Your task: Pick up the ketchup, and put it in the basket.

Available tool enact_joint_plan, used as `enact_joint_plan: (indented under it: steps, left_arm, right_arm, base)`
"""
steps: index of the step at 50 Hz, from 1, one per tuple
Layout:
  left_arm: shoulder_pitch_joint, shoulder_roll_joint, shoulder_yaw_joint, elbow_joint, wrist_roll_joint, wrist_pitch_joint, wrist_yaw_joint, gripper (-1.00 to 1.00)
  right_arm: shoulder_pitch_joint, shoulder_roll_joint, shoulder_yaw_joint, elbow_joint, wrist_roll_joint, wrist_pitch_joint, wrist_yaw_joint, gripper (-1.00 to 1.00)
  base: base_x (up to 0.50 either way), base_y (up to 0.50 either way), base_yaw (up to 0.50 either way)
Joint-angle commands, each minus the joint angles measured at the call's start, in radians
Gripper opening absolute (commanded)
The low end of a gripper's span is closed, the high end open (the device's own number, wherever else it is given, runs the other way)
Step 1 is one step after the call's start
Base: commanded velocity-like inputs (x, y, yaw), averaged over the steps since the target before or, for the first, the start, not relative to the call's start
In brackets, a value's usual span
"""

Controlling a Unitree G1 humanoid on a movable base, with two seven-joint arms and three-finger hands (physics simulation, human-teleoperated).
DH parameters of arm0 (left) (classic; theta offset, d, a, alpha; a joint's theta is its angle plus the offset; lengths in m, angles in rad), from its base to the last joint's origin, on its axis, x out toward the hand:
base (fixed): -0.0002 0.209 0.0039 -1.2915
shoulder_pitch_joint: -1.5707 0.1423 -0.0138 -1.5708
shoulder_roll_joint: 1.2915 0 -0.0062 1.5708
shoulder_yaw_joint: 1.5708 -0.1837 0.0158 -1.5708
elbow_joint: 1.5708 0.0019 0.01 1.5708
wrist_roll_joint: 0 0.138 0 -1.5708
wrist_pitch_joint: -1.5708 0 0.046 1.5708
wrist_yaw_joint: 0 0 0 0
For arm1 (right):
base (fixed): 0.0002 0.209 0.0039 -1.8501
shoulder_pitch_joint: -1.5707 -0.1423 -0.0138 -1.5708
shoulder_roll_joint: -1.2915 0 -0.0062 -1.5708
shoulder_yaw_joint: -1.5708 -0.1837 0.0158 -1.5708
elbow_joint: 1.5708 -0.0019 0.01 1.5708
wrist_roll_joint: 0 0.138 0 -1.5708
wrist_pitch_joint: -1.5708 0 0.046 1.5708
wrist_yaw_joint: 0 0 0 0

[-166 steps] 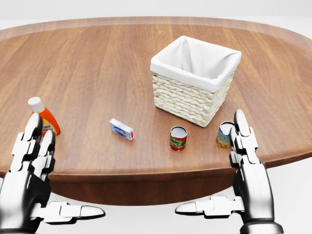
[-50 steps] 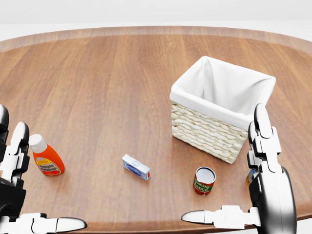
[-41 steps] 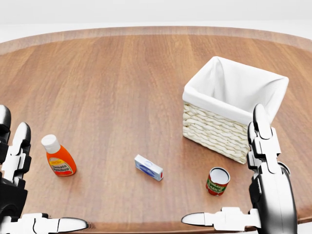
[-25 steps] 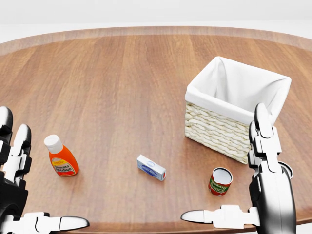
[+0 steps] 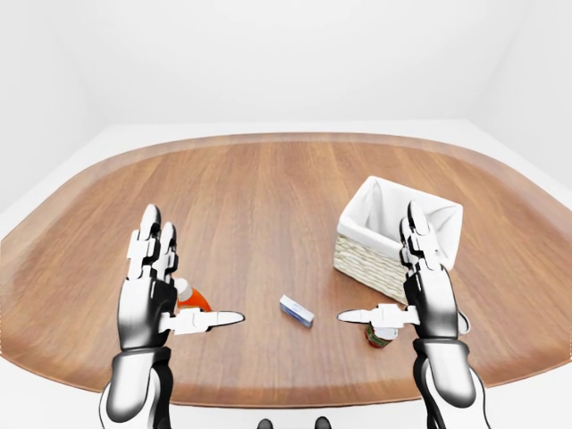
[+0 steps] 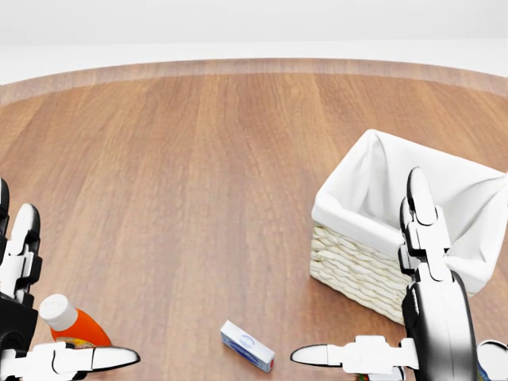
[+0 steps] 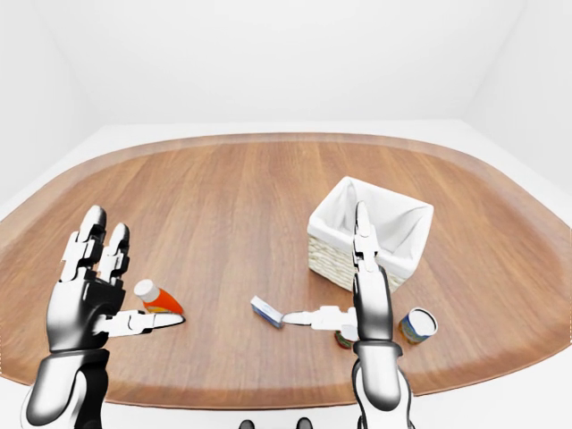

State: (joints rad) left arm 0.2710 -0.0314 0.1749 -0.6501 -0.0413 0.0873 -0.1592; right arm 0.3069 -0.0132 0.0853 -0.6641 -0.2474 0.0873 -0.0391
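The left hand [image 7: 89,299] hangs above the near edge of the oval wooden table [image 5: 268,197], its fingers spread upright and its thumb stretched sideways, closed on nothing. In the right-eye view the thumb tip reaches just below the ketchup [image 7: 155,298], an orange squeeze bottle with a white cap that lies tilted on the wood, cap toward the upper left; whether thumb and bottle touch cannot be told. The right hand [image 7: 362,299] is likewise splayed and empty, raised at the view's right between the camera and the basket [image 7: 375,234].

The step in hand appears to be the approach: nothing is grasped, and the bottle rests well apart from the basket, on the opposite side of the scene. The next move likely calls for the left hand to drop beside the bottle and wrap its fingers round the body before any lift.

The basket, woven and lined with white cloth, stands open at the top. Between bottle and basket lie a small blue-and-white box [image 7: 266,311] and a red-labelled can [image 5: 380,334]; a second can [image 7: 416,325] sits near the table's edge, right of the right hand.
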Motion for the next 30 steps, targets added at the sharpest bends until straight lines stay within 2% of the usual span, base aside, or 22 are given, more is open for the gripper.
enact_joint_plan:
  steps: [1, 11, 19, 30]
  left_arm:
    - [0.000, -0.001, 0.008, -0.011, -0.004, 0.000, -0.001, 1.00]
    - [-0.004, -0.001, 0.006, -0.009, 0.005, 0.000, -0.003, 1.00]
    - [0.000, 0.002, -0.013, 0.006, 0.034, 0.000, 0.000, 1.00]
    - [0.004, 0.004, -0.009, 0.000, 0.057, 0.000, 0.003, 1.00]
  right_arm:
    - [0.001, 0.001, -0.002, 0.003, -0.006, 0.000, -0.002, 1.00]
    - [-0.019, 0.013, -0.019, 0.021, 0.006, 0.000, -0.013, 1.00]
    - [-0.022, 0.010, -0.026, 0.030, 0.031, 0.000, -0.003, 1.00]
    - [-0.025, 0.009, -0.032, 0.039, 0.032, 0.000, 0.000, 1.00]
  base:
    - [0.50, 0.00, 0.00]
    - [0.50, 0.00, 0.00]
    - [0.00, 0.00, 0.00]
    - [0.00, 0.00, 0.00]
